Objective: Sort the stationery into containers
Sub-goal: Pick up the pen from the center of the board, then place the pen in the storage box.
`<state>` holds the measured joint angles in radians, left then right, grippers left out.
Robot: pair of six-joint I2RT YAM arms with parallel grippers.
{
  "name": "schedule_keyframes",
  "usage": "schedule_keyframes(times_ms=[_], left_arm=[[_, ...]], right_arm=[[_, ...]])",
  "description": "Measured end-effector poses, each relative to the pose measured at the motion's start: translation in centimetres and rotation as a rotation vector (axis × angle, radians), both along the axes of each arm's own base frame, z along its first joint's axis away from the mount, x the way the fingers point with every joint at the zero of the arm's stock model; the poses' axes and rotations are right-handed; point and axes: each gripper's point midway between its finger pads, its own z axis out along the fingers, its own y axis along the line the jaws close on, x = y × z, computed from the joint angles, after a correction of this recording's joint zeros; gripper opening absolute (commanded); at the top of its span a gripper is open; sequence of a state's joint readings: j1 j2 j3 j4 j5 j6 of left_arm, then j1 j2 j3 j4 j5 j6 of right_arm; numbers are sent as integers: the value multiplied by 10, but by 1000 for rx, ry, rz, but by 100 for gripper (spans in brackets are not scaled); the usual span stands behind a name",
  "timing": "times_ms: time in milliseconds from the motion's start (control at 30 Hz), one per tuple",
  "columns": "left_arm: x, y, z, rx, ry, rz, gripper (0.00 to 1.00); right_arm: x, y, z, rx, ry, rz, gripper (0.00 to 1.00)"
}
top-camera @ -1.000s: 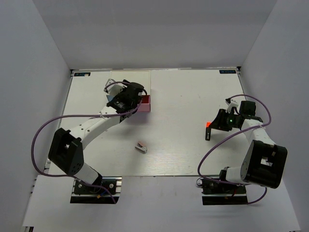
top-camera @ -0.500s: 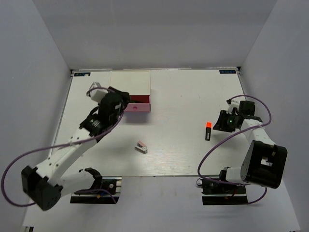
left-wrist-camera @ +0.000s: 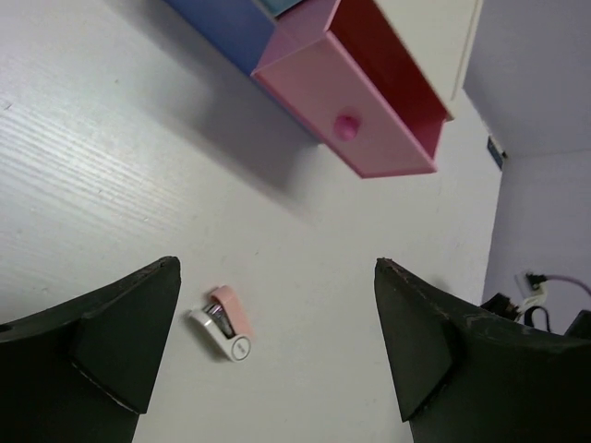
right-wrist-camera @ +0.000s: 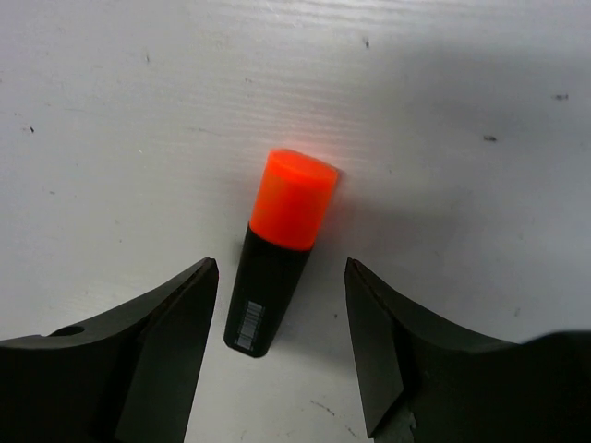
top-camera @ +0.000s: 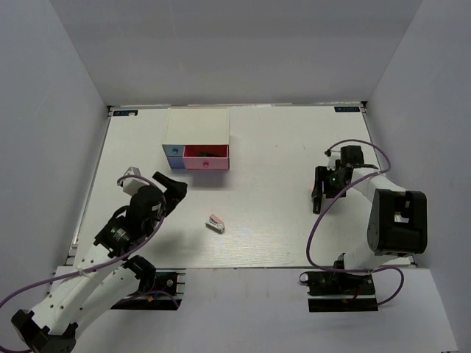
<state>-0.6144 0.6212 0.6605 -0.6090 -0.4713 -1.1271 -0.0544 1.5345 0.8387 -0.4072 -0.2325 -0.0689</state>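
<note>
The right gripper (right-wrist-camera: 277, 277) is spread, its jaws either side of the black body of the orange-capped highlighter (right-wrist-camera: 288, 208). The highlighter lies flat on the counter (right-wrist-camera: 462, 92), and neither finger touches it. I judge this the grasp step. The next move calls for closing, lifting and carrying to the pink drawer (top-camera: 206, 157) (open, well apart from here). The left gripper (left-wrist-camera: 277, 268) hangs spread and empty, with the stapler (left-wrist-camera: 222, 325) on the counter near it.
</note>
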Motion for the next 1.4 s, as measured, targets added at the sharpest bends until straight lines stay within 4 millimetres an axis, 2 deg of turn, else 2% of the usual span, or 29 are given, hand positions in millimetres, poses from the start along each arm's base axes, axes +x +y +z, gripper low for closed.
schedule_keyframes(times_ms=[167,300,367,433,467,567,667,767,833,867,933,1000,1100,1167,1267,1400], left_arm=[[-12,3,-26,28,66,-19,95],[-16,5,-31,37,84,-24,95],[-17,4,-32,37,90,-28,95],[-18,3,-34,38,99,-35,95],[-18,3,-36,38,103,-38,95],[-20,1,-46,44,128,-53,95],[-24,-2,-60,52,162,-70,95],[-26,-6,-69,51,183,-95,95],[-25,-12,-74,41,174,-122,95],[-25,-15,-78,38,173,-141,95],[-25,-23,-88,26,161,-186,95],[-26,-30,-96,11,147,-221,95],[-28,-35,-106,-7,131,-258,95],[-28,-38,-105,-16,117,-275,95],[-24,-43,-97,-30,80,-287,95],[-22,-45,-93,-38,60,-293,95]], right_arm=[[8,10,-6,-53,-2,30,62],[15,15,-9,-115,-16,52,56],[16,14,-10,-153,-23,56,50],[17,13,-11,-188,-26,59,37],[17,11,-11,-204,-28,57,27],[18,11,-11,-223,-32,59,12],[17,13,-10,-214,-32,82,10],[17,25,0,-162,-31,173,10],[26,42,22,-90,-63,262,6],[36,53,39,-43,-107,316,4],[59,79,83,50,-232,430,4],[80,106,136,127,-391,562,4],[89,148,207,221,-598,756,4],[84,181,244,274,-709,884,4],[72,229,271,348,-797,1029,4],[63,288,275,428,-827,1154,4]])
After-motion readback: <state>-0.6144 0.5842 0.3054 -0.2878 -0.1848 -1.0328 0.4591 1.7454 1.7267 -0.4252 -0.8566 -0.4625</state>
